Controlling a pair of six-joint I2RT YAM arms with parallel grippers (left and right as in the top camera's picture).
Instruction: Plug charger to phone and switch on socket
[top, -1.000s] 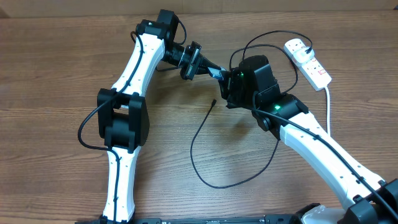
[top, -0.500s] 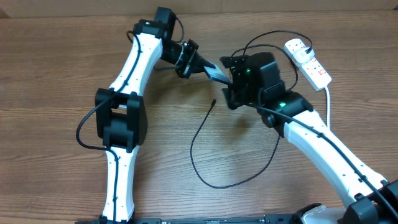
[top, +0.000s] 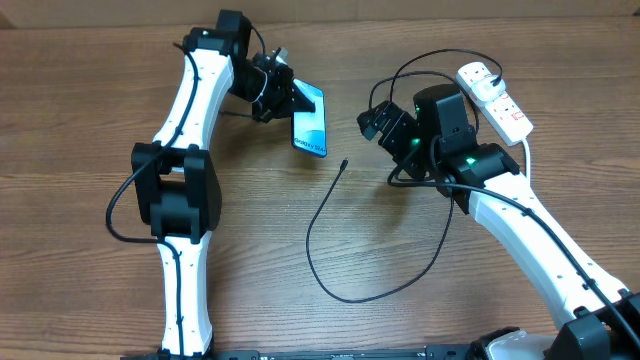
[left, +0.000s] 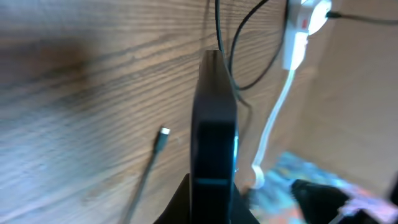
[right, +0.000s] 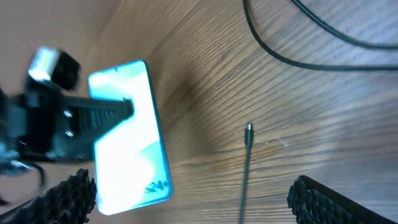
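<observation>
From overhead, the left hand (top: 290, 97) is clamped on the phone (top: 311, 122), the right hand (top: 375, 122) gapes empty, and the tip of the charger (top: 343, 163) lies loose on the desk (top: 80, 200) between them. At the left wrist the phone shows edge-on; pushing a plug in could twist it loose. At the right wrist, its dark writing is unreadable.
</observation>
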